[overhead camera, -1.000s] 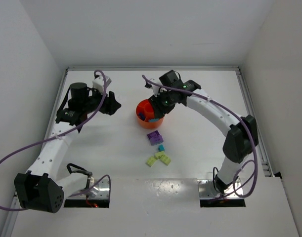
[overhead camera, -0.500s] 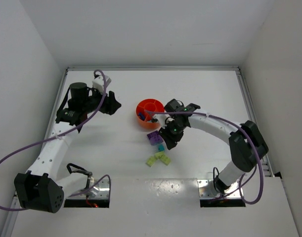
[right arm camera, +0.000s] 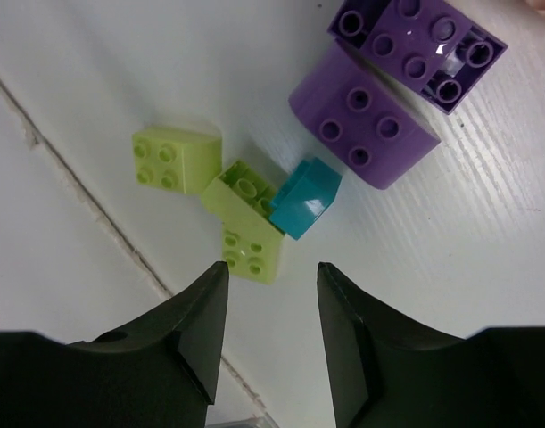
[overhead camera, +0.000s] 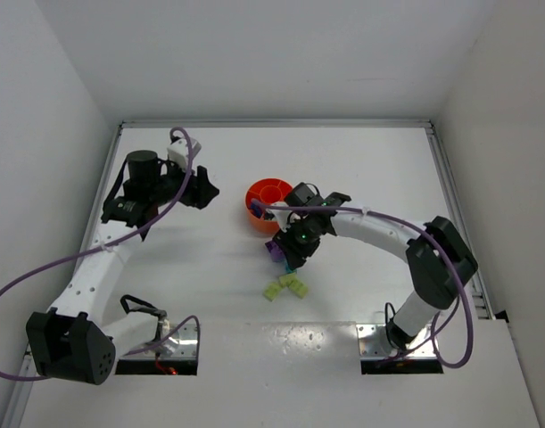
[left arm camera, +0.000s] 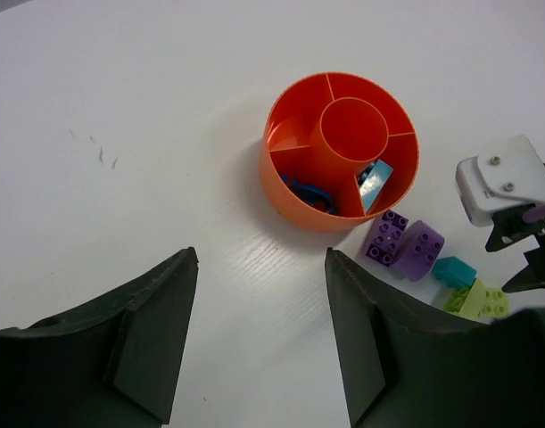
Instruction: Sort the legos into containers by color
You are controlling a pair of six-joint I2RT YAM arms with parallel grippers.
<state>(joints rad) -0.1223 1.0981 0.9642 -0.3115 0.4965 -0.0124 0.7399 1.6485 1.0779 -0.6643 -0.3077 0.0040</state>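
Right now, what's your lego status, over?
Left end effector open, empty. Right end effector open, above purple bricks, teal brick, yellow-green bricks, all outside orange bowl. Nothing in the way.

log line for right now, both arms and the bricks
left fingers: open, empty, left of bowl | right fingers: open, empty, over teal brick and yellow-green bricks | in bowl: blue bricks | also loose: purple bricks

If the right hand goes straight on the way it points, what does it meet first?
Probably the yellow-green brick just ahead of the open right hand, with the teal brick against it just beyond. Depth is hard to judge.
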